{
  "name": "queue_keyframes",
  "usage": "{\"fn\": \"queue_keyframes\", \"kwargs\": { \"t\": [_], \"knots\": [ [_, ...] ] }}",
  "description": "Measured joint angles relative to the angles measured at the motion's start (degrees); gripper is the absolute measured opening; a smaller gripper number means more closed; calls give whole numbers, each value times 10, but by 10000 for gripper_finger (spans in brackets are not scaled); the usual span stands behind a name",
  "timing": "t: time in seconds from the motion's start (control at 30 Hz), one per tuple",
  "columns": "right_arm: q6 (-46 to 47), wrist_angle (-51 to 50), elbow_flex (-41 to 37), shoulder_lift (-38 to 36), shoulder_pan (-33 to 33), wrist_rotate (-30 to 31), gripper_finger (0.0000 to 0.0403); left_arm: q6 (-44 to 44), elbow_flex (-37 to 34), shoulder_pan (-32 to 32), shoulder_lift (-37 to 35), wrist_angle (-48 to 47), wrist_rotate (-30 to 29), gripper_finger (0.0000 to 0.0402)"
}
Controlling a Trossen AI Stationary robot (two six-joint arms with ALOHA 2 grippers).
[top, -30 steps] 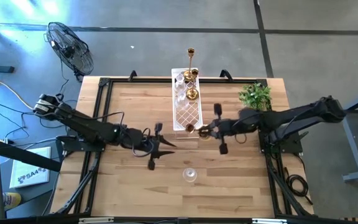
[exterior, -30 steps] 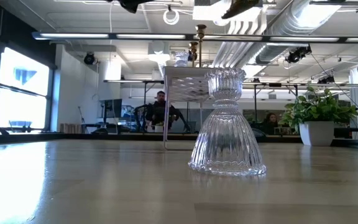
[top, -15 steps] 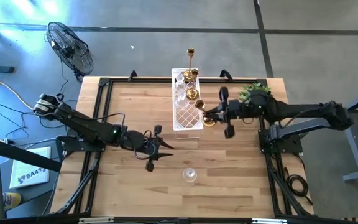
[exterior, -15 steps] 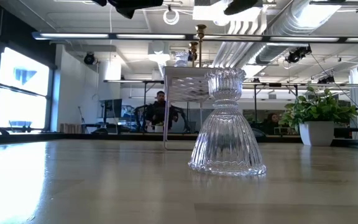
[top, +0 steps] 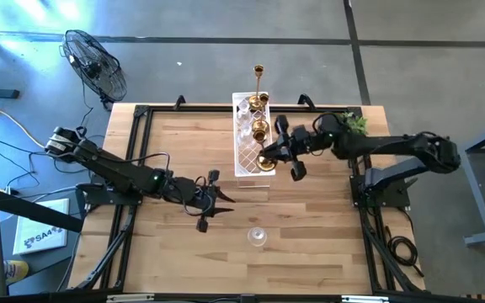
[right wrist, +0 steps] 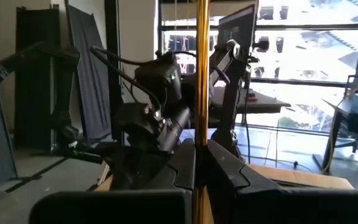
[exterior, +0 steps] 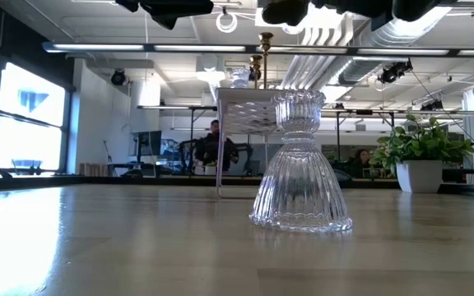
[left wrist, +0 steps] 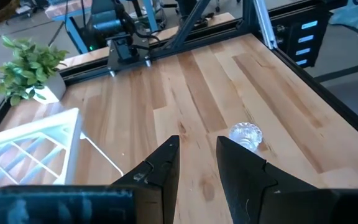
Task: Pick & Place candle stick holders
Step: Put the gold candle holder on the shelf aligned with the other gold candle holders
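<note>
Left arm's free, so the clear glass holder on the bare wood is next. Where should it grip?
Probably the narrow waist of the glass holder, between cup and flared base. It stands upright and alone, so bring the open left gripper straight down, fingers straddling the cup. The fluted base looks too wide.

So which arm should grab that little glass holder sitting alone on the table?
Probably left: its hand hangs empty near the glass holder, while the right hand grips a gold candlestick by the white tray.
</note>
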Motion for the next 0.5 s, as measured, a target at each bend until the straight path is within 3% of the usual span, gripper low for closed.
{"fn": "queue_keyframes", "kwargs": {
  "t": [0.17, 0.33, 0.5],
  "knots": [
    [0, 38, 0, 31, -9, -7, 8, 0, 0, 0, 0, 0, 4, 102],
    [5, 47, -7, 43, -20, 66, 8, 0, 0, 0, 0, -6, 4, 102],
    [24, 134, -66, 42, -44, 67, 8, 0, 0, 0, 0, -11, 13, 102]
  ]
}}
